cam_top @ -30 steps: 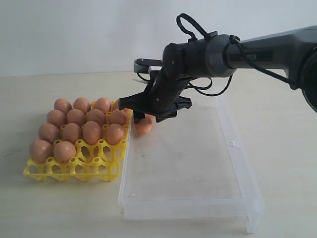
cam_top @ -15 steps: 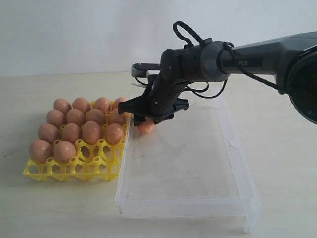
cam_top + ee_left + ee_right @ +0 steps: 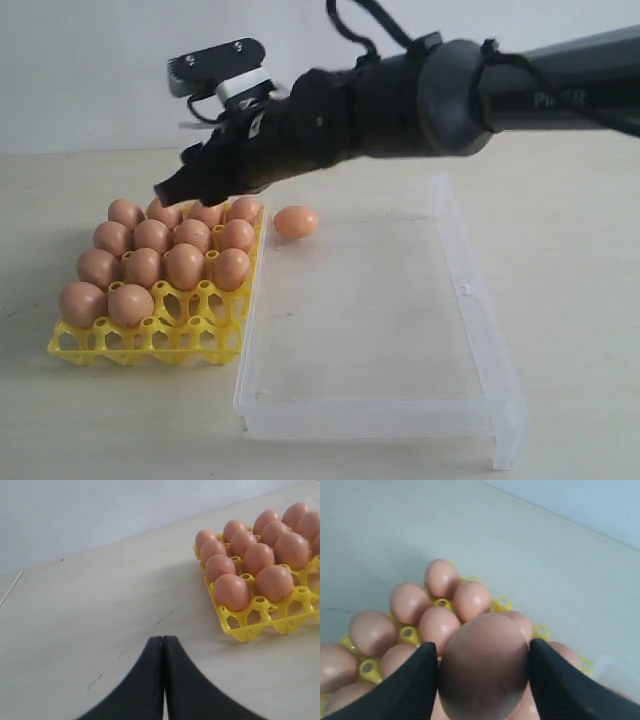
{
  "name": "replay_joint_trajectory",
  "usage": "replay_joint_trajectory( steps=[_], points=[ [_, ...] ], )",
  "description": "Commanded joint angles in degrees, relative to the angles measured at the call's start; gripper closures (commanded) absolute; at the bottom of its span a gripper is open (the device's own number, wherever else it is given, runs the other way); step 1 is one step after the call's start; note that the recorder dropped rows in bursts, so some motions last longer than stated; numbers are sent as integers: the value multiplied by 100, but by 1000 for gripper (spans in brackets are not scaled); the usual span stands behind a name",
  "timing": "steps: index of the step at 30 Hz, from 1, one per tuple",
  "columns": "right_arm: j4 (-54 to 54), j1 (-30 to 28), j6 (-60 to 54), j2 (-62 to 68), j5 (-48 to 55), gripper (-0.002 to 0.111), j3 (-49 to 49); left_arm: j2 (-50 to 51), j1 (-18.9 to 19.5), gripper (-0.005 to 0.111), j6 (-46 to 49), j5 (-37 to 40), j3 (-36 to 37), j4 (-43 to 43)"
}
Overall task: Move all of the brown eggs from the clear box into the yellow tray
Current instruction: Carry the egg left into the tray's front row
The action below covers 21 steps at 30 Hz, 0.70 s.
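In the outside view the right gripper (image 3: pixel 172 190) hangs over the far side of the yellow tray (image 3: pixel 150 340). The dark arm (image 3: pixel 420 95) hides whatever it carries. The right wrist view shows it plainly. The two black fingers (image 3: pixel 407 690) stand wide apart and press on either side of a brown egg (image 3: pixel 484 672). This held egg fills the gap between them and covers the tray cups right below it. It is out of focus, and its lower end is cut off by the picture's edge.

The other eggs (image 3: pixel 185 265) fill the tray's far rows. The farthest row sits partly behind the gripper, so an exact count is unsure. Two more sit at the left end of the nearest row; the cups to their right stand bare. A lone egg (image 3: pixel 296 221) lies in the far left corner of the clear box (image 3: pixel 500 380), just beside the tray. The box sits on the tray's right.

Only the fingertips of the left gripper (image 3: pixel 163 641) show. They are pressed together with nothing between them, over bare table (image 3: pixel 90 605) apart from the tray.

The white letters (image 3: pixel 560 100) on the arm begin with P. The rest is too blurred to read.
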Motion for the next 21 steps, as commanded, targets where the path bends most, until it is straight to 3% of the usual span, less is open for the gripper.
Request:
replay_joint_trajectory(
  steps=[1,8,21],
  points=[
    [-165,526,-141,45,-1678,108,742,-35,-21,107,-31,-45,-23,0],
    [-768,1026,454,320,-3011,108,1300,-35,-21,107,-31,-45,-23,0],
    [-1025,1044,953,705,-2920,108,1321,-35,-21,107,-31,-45,-23,0]
  ],
)
